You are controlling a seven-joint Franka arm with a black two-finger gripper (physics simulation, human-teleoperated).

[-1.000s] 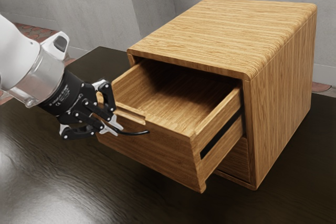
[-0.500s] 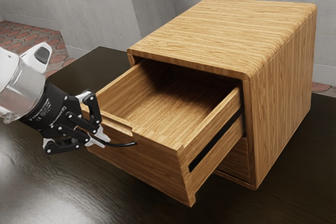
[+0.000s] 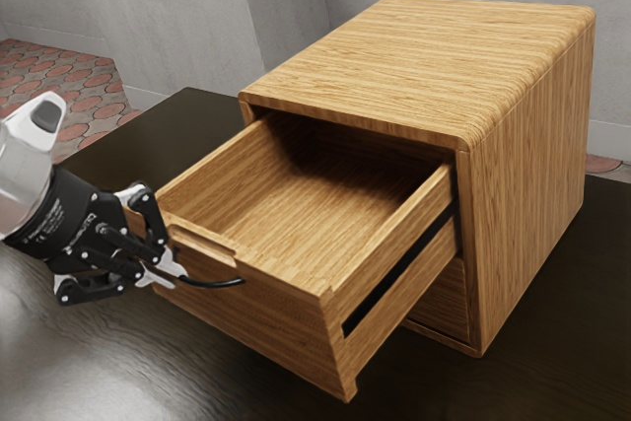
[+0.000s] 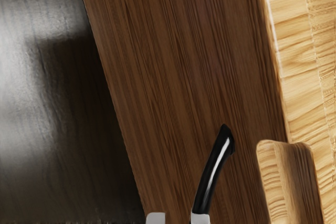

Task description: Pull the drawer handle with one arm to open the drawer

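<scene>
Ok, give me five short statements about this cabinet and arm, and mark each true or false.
1. The upper drawer stands pulled out of the wooden cabinet. True.
2. A mug lies in the drawer. False: its inside shows bare wood.
3. The drawer handle is black. True.
4. The gripper rests on the cabinet's top. False: it is at the handle, at the drawer's front.
5. The cabinet stands on a white table. False: the table is dark and glossy.
</scene>
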